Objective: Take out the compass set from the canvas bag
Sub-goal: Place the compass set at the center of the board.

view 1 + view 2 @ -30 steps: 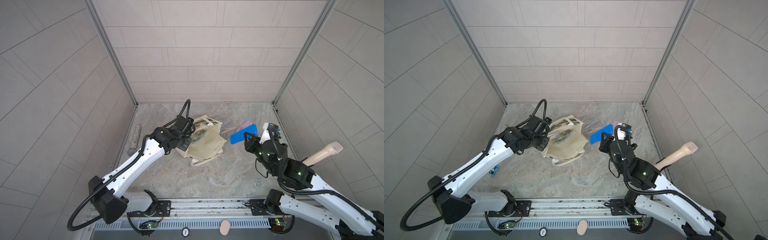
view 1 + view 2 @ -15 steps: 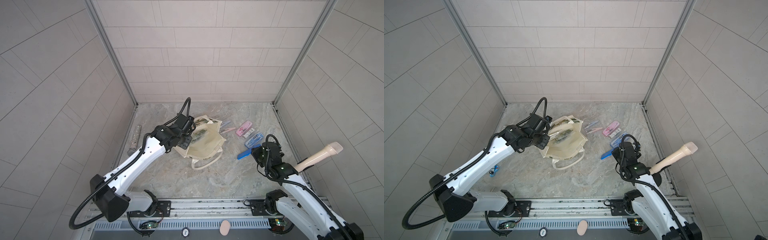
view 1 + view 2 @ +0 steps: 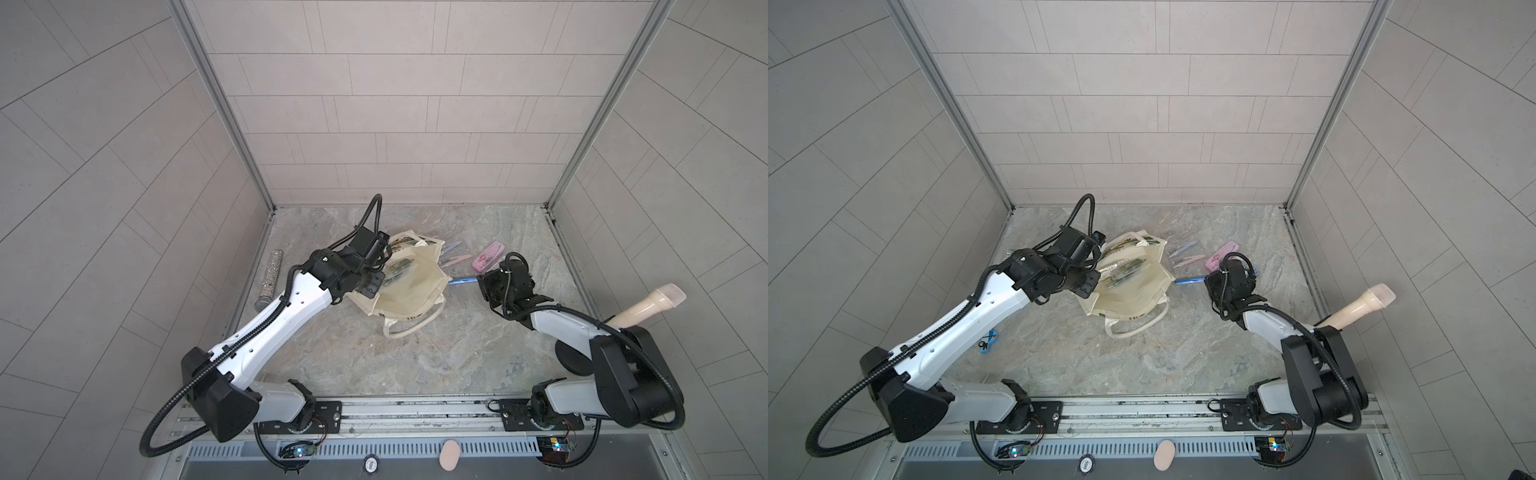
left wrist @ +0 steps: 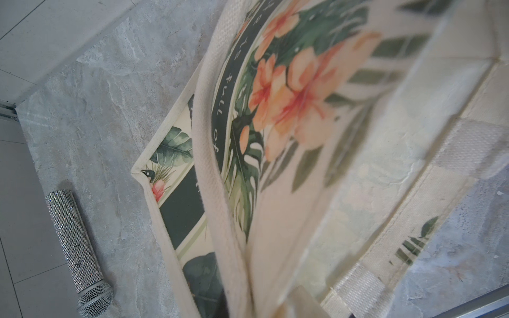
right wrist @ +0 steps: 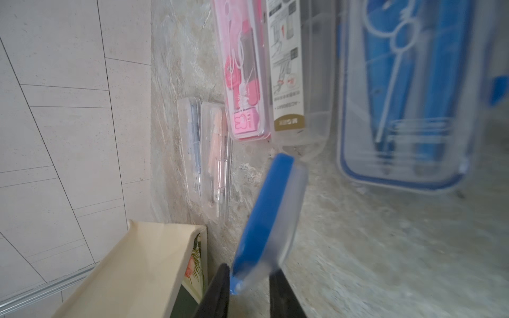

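Compass set, a flat blue plastic case [image 5: 265,217], was outside the cream leaf-print canvas bag [image 3: 411,291], one end clamped in the right gripper [image 5: 249,275], long axis pointing toward the bag; left gripper [image 3: 371,286] pinched the bag.

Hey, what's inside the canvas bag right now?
In both top views the canvas bag gapes open, showing cream lining and a greenish patch, print or item I cannot tell. Folds and the left gripper cover the rest.

clear: front floor [image 3: 415,365] | blocked: canvas bag [image 3: 411,291] centre (handle loop [image 3: 409,330] trailing forward), cases [image 3: 490,261] far right
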Tool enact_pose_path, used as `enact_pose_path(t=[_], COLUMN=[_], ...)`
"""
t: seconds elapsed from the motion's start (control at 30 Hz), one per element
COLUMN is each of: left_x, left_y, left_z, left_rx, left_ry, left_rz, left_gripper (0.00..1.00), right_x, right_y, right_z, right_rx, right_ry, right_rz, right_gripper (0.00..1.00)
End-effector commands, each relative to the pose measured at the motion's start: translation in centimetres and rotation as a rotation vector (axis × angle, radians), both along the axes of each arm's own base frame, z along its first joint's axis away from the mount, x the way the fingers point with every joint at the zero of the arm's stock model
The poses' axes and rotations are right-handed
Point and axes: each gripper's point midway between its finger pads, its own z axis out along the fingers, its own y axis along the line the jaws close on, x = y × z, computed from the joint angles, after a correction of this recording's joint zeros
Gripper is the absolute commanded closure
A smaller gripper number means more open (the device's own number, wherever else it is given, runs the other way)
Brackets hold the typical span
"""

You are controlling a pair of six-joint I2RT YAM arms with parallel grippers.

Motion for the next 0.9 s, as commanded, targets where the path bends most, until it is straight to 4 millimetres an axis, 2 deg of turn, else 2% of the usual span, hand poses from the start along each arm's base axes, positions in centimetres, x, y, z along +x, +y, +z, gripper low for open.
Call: enact_pose_path(t=[0.0, 0.2, 0.33, 0.43, 0.57, 0.63, 0.73, 0.87], left_x=[0.2, 0.2, 0.2, 0.2, 0.0, -0.2, -0.3, -0.6], left_y=[0.2, 0.2, 0.4, 0.4, 0.5, 0.4, 0.3, -0.1], left_z=[0.7, 1.7, 2.4, 3.0, 3.6, 3.9, 4.1, 4.5], left_rx=[-0.008, -0.006, -0.005, -0.015, -0.039, -0.056, -0.094, -0.158], left_ry=[-0.018, -0.028, -0.039, -0.050, -0.061, -0.064, -0.074, -0.088], left_rz=[0.007, 0.000, 0.002, 0.005, 0.019, 0.024, 0.038, 0.051], left_gripper=[1.00, 1.00, 1.00, 1.00, 1.00, 1.00, 1.00, 1.00], right_x=[3.1, 4.3, 4.0, 3.4, 1.8, 0.7, -1.9, -5.0], right_y=[1.5, 1.6, 1.6, 1.4, 1.0, 1.2, 2.2, 2.7], right_z=[1.5, 0.5, 1.1, 2.2, 4.2, 5.4, 7.4, 9.5], right_rx=[0.092, 0.084, 0.077, 0.061, 0.012, -0.032, -0.166, -0.289], right_ry=[-0.058, -0.023, -0.029, -0.044, -0.073, -0.088, -0.101, -0.167], right_rz=[0.003, 0.002, 0.011, 0.021, 0.053, 0.101, 0.241, 0.366], right_gripper=[0.71, 0.66, 0.64, 0.62, 0.53, 0.52, 0.51, 0.43])
